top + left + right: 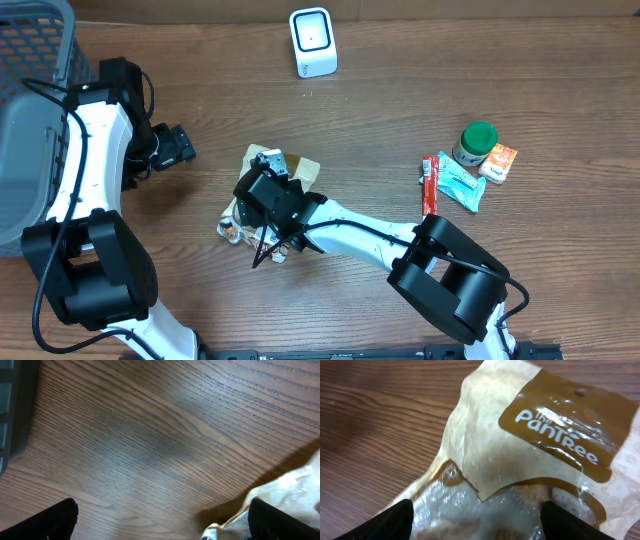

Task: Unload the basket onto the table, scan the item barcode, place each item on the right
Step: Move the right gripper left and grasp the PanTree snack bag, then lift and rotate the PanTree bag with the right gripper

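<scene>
The item is a clear and tan bread packet [530, 460] with a brown "The PanTree" label, held up off the wooden table [400, 110]. My right gripper [475, 525] is closed on it, its two black fingers [395, 520] standing at either side of the packet's clear part. From overhead the right gripper [264, 196] covers most of the packet [303, 170]. The white barcode scanner [312, 42] stands at the table's far edge. My left gripper [178, 148] is open over bare wood to the left, with the packet's edge [295, 485] by its right finger. No barcode shows.
A grey mesh basket [35, 110] fills the far left. At the right lie a green-lidded jar [478, 140], an orange packet [498, 162], a teal packet [460, 182] and a red stick [430, 185].
</scene>
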Tool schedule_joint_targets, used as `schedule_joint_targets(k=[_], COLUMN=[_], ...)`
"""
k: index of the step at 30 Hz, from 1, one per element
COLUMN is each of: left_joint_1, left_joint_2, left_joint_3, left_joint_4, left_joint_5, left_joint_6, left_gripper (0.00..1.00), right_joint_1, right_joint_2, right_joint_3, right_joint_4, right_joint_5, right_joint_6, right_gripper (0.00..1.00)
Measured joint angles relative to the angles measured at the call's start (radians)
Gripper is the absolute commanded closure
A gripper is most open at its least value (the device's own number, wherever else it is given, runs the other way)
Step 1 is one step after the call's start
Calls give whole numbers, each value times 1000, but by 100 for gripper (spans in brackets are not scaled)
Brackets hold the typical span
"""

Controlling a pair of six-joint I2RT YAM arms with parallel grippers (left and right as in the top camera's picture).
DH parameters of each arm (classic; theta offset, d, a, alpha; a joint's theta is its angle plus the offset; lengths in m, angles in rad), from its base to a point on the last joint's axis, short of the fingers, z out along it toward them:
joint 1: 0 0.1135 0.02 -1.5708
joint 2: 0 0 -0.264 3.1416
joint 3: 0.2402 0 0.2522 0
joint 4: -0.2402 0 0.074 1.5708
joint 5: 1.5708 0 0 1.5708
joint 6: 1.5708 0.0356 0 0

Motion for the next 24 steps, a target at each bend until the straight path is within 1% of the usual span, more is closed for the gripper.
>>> schedule_joint_targets(k=[7, 9, 16, 24], left_joint_1=[0, 0, 0, 0], left_joint_2=[0, 0, 0, 0], left_joint_3=[0, 0, 0, 0], left_joint_4=[0, 0, 0, 0], left_joint_5=[0, 0, 0, 0], left_joint_6=[0, 0, 0, 0], left_gripper=[0, 0, 0, 0], right_joint_1=[-5, -13, -63, -130], right_joint_2=[0, 0, -4, -39], right_joint_3=[0, 0, 7, 6], right_joint_4=[-63, -79, -150, -284], right_joint_5=[59, 67, 86, 77], right_joint_6=[0, 0, 0, 37], right_gripper=[16, 11, 1, 0])
